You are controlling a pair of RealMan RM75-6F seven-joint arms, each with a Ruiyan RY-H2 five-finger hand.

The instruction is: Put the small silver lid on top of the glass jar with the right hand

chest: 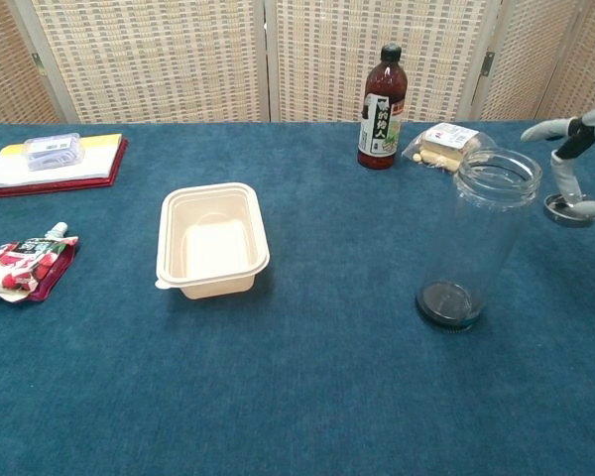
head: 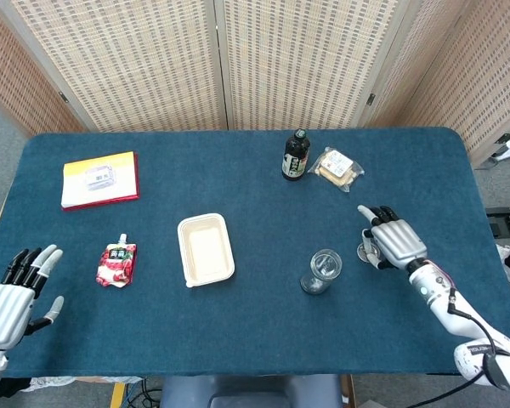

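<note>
**Entry: lid pickup — tip and slip risk**

Small silver lid (chest: 565, 209) — just right of glass jar (chest: 473, 238), in the air above table. Right hand (head: 393, 240) over it, finger and thumb pinching its middle; firm hold cannot be told. Weak pinch drops it; low carry topples jar.

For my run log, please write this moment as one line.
right hand: pinching silver lid | glass jar: open, upright | left hand: idle, open
</note>
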